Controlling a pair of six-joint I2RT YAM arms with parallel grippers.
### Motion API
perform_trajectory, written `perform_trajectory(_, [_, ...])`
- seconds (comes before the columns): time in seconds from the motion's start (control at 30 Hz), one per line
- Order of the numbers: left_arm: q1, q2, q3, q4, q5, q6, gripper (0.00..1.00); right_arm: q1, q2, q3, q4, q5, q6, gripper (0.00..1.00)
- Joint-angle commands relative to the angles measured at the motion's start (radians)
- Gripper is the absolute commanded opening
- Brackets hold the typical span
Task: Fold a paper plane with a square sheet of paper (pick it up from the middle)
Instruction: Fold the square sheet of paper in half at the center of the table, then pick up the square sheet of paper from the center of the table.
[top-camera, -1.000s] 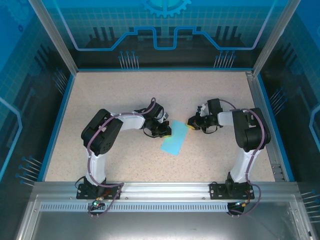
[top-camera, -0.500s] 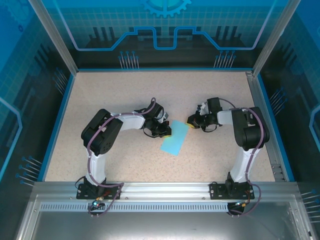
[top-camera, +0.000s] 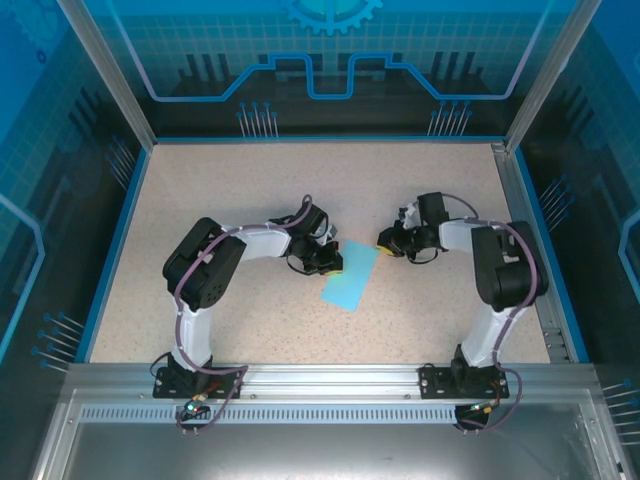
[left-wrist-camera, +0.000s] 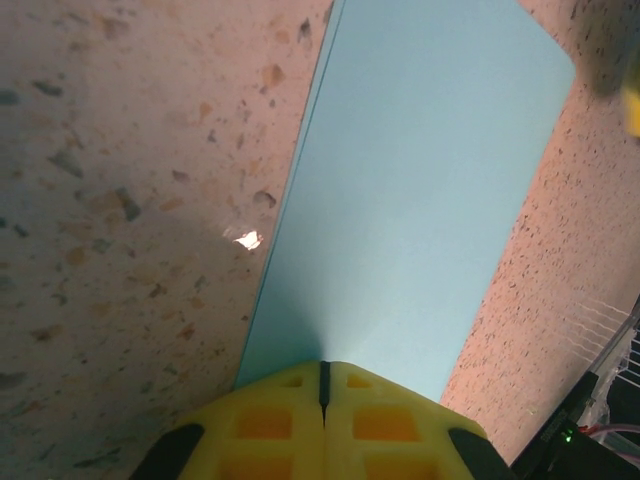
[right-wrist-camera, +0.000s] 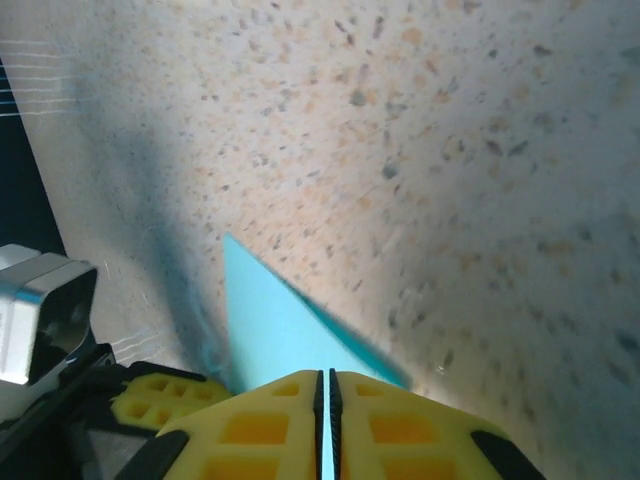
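Turquoise folded paper (left-wrist-camera: 400, 200), near end hidden beneath closed left gripper (left-wrist-camera: 323, 385); right gripper (right-wrist-camera: 324, 385) near-closed, grip unclear.

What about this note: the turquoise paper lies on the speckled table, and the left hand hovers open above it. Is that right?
Not quite. The left hand is not open above it: the left wrist view shows its fingers shut on the edge of the turquoise paper. The paper does lie on the speckled table.
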Motion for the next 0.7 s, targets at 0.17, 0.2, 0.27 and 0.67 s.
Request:
perform_trajectory(0.17, [-0.003,-0.111,0.057,-0.092,-0.031,-0.003,0.14,0.06,-0.199,-0.108,-0.132,0.125,-0.006,0.26])
perform_trajectory(0.2, [-0.003,-0.128,0.056,-0.091,-0.032,-0.002,0.14,0.082,-0.201,-0.116,-0.128,0.133,0.002,0.28])
perform_trajectory(0.27, [-0.002,-0.158,0.053,-0.101,-0.055,-0.002,0.15,0.125,-0.199,-0.125,-0.121,0.159,0.019,0.3])
perform_trajectory(0.67, [0.048,-0.254,-0.073,-0.088,-0.134,-0.02,0.23,0.221,-0.122,-0.12,-0.094,0.223,0.082,0.33])
